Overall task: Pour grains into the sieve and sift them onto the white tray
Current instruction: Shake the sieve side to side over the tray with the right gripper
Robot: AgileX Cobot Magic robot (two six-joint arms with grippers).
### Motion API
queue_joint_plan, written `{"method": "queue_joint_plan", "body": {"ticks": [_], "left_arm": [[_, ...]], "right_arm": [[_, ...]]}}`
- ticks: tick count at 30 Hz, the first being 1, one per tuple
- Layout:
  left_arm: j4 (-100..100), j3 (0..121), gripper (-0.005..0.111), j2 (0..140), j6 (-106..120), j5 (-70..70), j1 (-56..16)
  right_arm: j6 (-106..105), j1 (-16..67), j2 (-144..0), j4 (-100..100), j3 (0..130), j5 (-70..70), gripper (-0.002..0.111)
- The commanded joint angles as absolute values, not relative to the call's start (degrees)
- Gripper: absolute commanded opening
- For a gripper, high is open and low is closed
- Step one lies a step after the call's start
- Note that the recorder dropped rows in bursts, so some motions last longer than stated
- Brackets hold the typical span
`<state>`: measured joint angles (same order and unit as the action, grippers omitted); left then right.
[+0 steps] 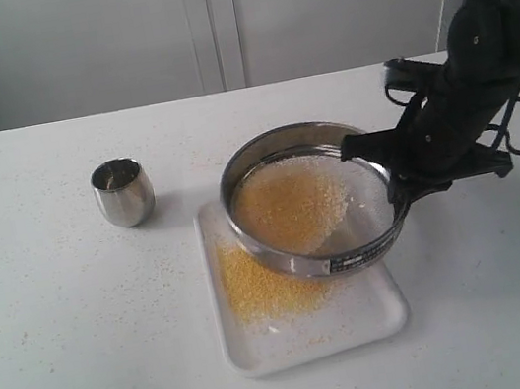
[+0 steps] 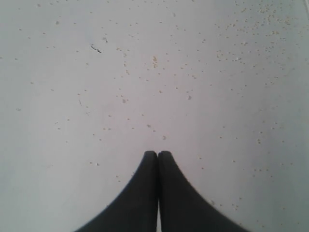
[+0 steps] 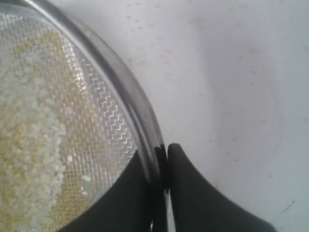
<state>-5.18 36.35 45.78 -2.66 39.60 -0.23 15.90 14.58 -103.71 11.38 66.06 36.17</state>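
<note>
The sieve point(image 1: 313, 198) is lifted and tilted over the white tray point(image 1: 361, 322), its low side toward the left. Pale grains point(image 1: 287, 205) lie on its mesh, and fine yellow grains point(image 1: 260, 284) form a heap on the tray's left part. My right gripper point(image 1: 390, 183) is shut on the sieve's right rim; in the right wrist view the rim point(image 3: 137, 108) runs between the black fingers point(image 3: 193, 193), with whitish grains point(image 3: 34, 140) on the mesh. My left gripper point(image 2: 158, 153) is shut and empty over bare table; it does not appear in the exterior view.
A small steel cup point(image 1: 123, 191) stands upright on the white table point(image 1: 64, 337), left of the tray. Stray grains speckle the table point(image 2: 231, 58) under the left gripper. The right arm point(image 1: 479, 68) reaches in from the right.
</note>
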Motion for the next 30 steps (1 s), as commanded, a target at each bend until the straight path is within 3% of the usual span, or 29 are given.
{"method": "queue_joint_plan", "body": {"ticks": [1, 6, 9, 13, 16, 20, 22, 26, 30], "left_arm": [[-5.7, 36.0, 0.000, 45.3, -2.7, 40.1, -0.1], [-5.7, 36.0, 0.000, 45.3, -2.7, 40.1, -0.1], [-5.7, 36.0, 0.000, 45.3, -2.7, 40.1, -0.1], [-5.7, 36.0, 0.000, 45.3, -2.7, 40.1, -0.1], [-5.7, 36.0, 0.000, 45.3, -2.7, 40.1, -0.1], [-5.7, 36.0, 0.000, 45.3, -2.7, 40.1, -0.1], [-5.7, 36.0, 0.000, 45.3, -2.7, 40.1, -0.1], [-5.7, 36.0, 0.000, 45.3, -2.7, 40.1, -0.1], [-5.7, 36.0, 0.000, 45.3, -2.7, 40.1, -0.1]], "right_arm": [[13.4, 15.6, -102.5, 9.5, 66.2, 35.8, 0.000], [9.7, 17.0, -102.5, 13.5, 65.9, 37.3, 0.000], [19.6, 15.2, -102.5, 10.2, 65.9, 33.1, 0.000], [7.7, 18.4, -102.5, 13.4, 65.8, 36.7, 0.000], [21.2, 16.8, -102.5, 6.6, 64.6, 28.6, 0.000], [11.3, 18.7, -102.3, 8.3, 64.5, 31.0, 0.000], [21.4, 15.9, -102.4, 7.2, 64.5, 28.8, 0.000], [4.6, 19.3, -102.2, 14.1, 64.5, 34.1, 0.000], [21.7, 15.4, -102.7, 5.5, 64.5, 29.0, 0.000]]}}
